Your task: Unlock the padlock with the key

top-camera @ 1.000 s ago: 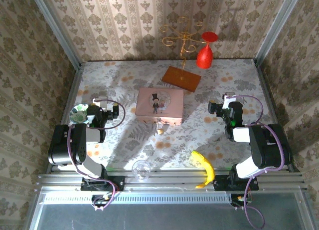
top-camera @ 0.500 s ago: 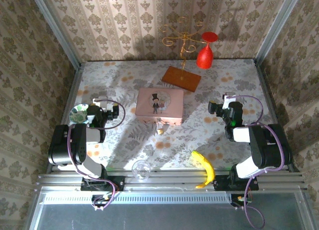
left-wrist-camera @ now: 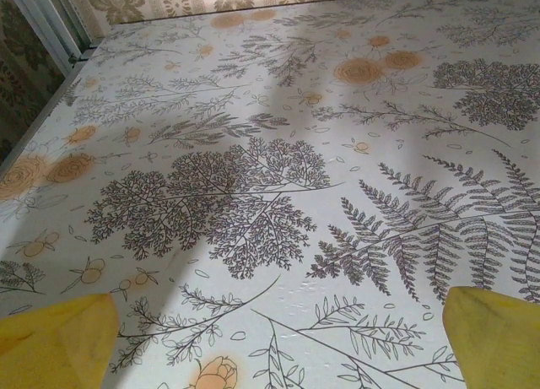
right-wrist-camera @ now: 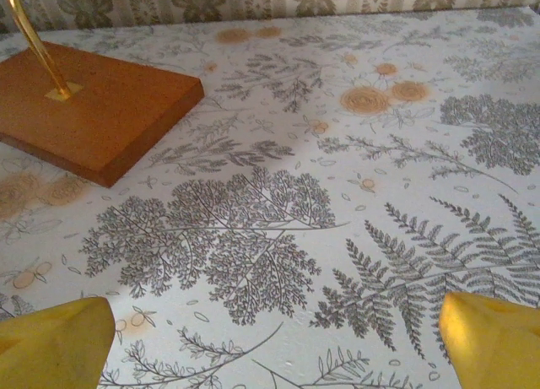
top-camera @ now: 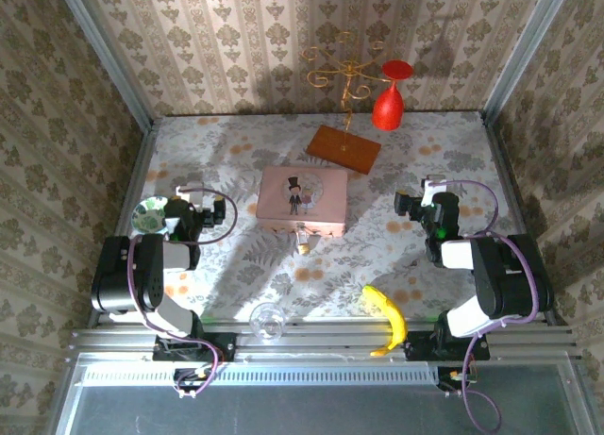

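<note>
At the far left of the tabletop [top-camera: 236, 265] a small shiny dish [top-camera: 151, 213] sits beside the left arm. The left fingers [left-wrist-camera: 51, 343] are spread wide with nothing but bare floral cloth between them, low over the surface and holding nothing. That reads as a ready pose, open to take whatever the arm is sent to. A clear glass [top-camera: 268, 319] stands at the near edge, out of the working lane. In the middle lies the pink box [top-camera: 303, 197], and the padlock [top-camera: 303, 241] rests on the cloth just at its near side, roughly midway between the two arms. That spot looks within reach of either arm, so one could steady it while the other turns. It is too small to tell whether the key is with it or how its shackle stands. Behind the box is a gold stand on a wooden base [top-camera: 343, 148], with a red glass [top-camera: 387, 103] hanging upside down from it. A banana [top-camera: 385, 314] lies at the near edge on the right. The right fingers [right-wrist-camera: 494, 334] are likewise wide apart and empty, facing the wooden base [right-wrist-camera: 93, 102]. The task looks not yet begun.
</note>
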